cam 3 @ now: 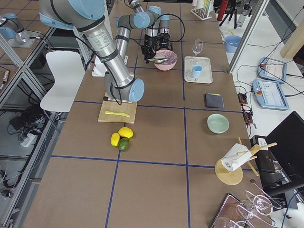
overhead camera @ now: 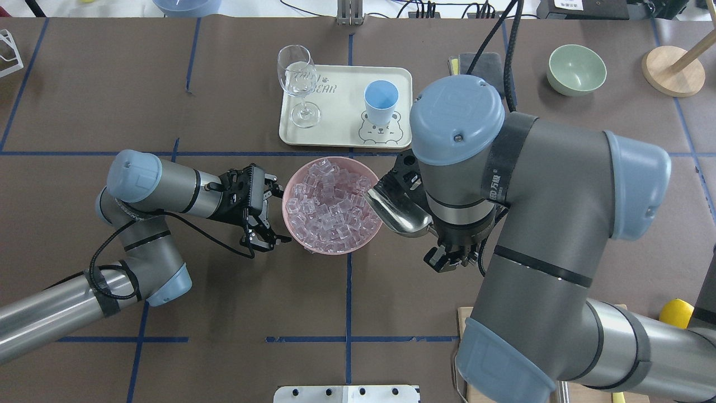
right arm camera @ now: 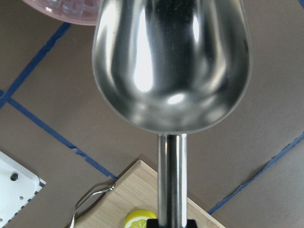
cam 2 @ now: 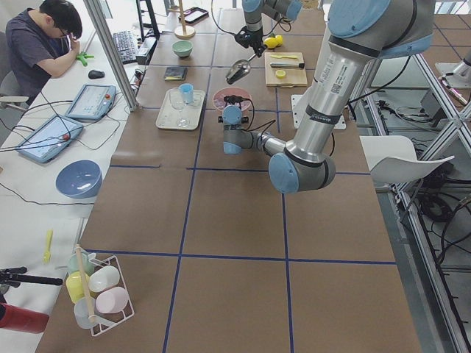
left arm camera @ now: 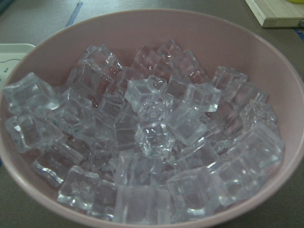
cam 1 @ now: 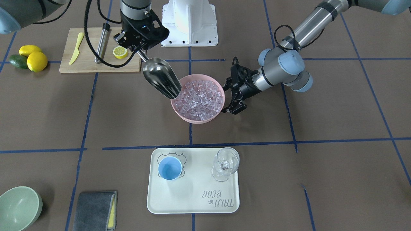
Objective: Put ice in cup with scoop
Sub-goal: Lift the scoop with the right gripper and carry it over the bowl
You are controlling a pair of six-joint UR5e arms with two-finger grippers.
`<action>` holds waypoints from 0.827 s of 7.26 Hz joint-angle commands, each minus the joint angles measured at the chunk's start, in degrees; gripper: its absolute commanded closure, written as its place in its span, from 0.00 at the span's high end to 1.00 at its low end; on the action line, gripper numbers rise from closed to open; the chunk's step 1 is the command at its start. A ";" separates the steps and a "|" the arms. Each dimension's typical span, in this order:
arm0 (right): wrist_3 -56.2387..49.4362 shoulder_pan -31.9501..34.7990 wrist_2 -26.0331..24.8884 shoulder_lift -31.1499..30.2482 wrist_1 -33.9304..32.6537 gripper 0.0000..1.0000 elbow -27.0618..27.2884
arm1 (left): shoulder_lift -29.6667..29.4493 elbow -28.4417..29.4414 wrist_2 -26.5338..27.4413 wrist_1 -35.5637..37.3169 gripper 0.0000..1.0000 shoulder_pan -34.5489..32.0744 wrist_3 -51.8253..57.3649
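Note:
The ice (cam 1: 200,98) is a heap of clear cubes filling a pink bowl (cam 1: 192,118) at mid table; the ice also shows in the overhead view (overhead camera: 330,204) and fills the left wrist view (left arm camera: 152,142). My right gripper (cam 1: 138,51) is shut on the thin handle of the steel scoop (cam 1: 160,78). The scoop slants down with its tip at the bowl's rim, and its trough (right arm camera: 171,66) is empty. My left gripper (cam 1: 231,93) is open beside the bowl's other side. The light-blue cup (cam 1: 170,168) stands empty on a cream tray (cam 1: 192,199).
A clear stemmed glass (cam 1: 225,163) stands on the tray beside the cup. A cutting board (cam 1: 96,64) behind the scoop holds a lemon half, a steel tube and a yellow knife. A pale green bowl (cam 1: 19,207) and a grey cloth (cam 1: 94,210) lie at the near corner.

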 commanded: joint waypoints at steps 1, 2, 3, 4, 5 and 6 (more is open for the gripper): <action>-11.62 -0.43 -0.64 2.92 -6.99 0.00 -1.35 | 0.00 0.00 0.09 -0.07 1.00 -0.01 0.00; -15.34 -0.43 -2.55 4.86 -11.30 0.00 -1.71 | 0.09 0.00 0.09 0.02 1.00 -0.01 0.00; -16.95 -0.35 -2.83 6.70 -13.95 0.00 -3.36 | 0.00 0.00 0.09 -0.07 1.00 -0.01 0.00; -20.10 -0.35 -2.84 7.85 -16.68 0.00 -4.68 | 0.09 0.00 0.09 0.02 1.00 -0.01 0.00; -20.74 -0.17 -2.75 9.00 -17.75 0.00 -5.92 | 0.09 0.00 0.09 0.02 1.00 -0.01 0.00; -20.83 0.09 -2.31 11.01 -17.67 0.00 -8.63 | 0.09 0.00 0.09 0.02 1.00 -0.01 0.00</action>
